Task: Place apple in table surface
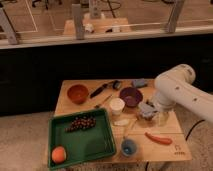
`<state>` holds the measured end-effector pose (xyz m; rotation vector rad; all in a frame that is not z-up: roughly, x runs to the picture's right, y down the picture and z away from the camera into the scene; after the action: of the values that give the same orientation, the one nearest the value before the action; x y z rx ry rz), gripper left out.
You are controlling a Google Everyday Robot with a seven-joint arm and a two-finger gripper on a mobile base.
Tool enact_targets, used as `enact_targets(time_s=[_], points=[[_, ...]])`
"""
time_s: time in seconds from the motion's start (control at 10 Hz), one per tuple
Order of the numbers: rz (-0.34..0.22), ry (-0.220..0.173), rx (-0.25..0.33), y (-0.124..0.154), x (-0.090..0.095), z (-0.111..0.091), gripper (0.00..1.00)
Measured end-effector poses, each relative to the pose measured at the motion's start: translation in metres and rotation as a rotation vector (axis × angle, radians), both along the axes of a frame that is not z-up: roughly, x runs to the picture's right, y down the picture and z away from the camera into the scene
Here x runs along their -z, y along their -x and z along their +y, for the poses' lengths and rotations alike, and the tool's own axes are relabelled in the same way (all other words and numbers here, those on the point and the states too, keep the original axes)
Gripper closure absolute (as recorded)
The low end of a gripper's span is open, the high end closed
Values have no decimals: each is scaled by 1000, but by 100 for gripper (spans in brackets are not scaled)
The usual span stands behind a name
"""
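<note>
While the tool point(148, 111) hangs well above the right side of the desk point(165, 151), open or closed I cannot tell. The white cup point(116, 106), purple bowl point(131, 96) and carrot point(158, 138) crowd the desk below it. Reaching to the apple point(58, 154), in the tray's point(85, 142) near left corner, could topple them. The arm hides the tool's right side.

Place: you are viewing an office-style test space.
Signs: glass railing point(140, 20) running beyond the table surface's point(162, 150) far edge.
Gripper point(148, 111): hanging by the right edge.
</note>
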<state>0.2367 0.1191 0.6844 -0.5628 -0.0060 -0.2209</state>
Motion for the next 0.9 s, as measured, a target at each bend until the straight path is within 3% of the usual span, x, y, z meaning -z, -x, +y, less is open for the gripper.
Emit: enact_targets(time_s=[0.4, 0.6, 0.8, 0.9], points=[[-219, 17, 306, 100, 14, 33, 20], [-378, 29, 490, 154, 30, 59, 20], [-522, 38, 642, 195, 49, 85, 20], [-564, 38, 691, 207, 55, 94, 20]])
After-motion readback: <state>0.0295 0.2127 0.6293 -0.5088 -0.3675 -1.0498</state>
